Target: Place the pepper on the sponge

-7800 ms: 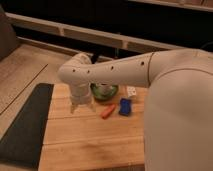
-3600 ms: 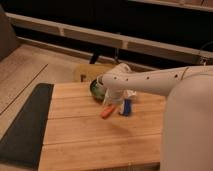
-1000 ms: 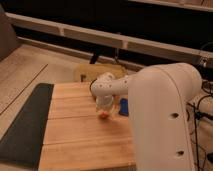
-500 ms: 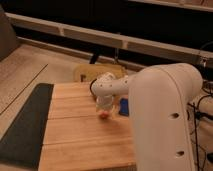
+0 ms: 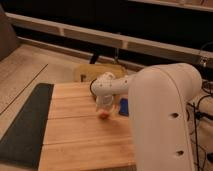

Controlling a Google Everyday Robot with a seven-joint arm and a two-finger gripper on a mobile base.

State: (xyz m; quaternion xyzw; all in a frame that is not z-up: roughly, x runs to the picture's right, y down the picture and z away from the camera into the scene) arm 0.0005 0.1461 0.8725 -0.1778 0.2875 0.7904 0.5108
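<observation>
Closest in, most of the right side is taken up by the fat white arm (image 5: 165,130), which is bent back over the wooden table (image 5: 75,145), with a black mat (image 5: 22,125) laid along the table's left edge. Halfway up the boards the gripper (image 5: 103,106) is pointed straight down, and the pepper (image 5: 103,114) is found right under its tip, lying on the wood. Only a small orange-red bit of it is shown, so its long axis can't really be called. The claw is reckoned to be spread wide rather than clamped down, and whether the pepper is actually being touched can't be told from here. The sponge (image 5: 123,107) is seen just beside the pepper, toward the right of the picture and a hair further back, partly hidden by the arm. So the pepper is near it but not on it, and the job isn't done as things lie. The bit that matters: the pepper is directly below the claw, not off to a side, so a squeeze and lift would probably be called for, then a short hop rightward in the picture to the blue block. A slip could be risked with so little pepper in sight. Further back, a tan boxy thing (image 5: 87,72) is parked behind the table.
</observation>
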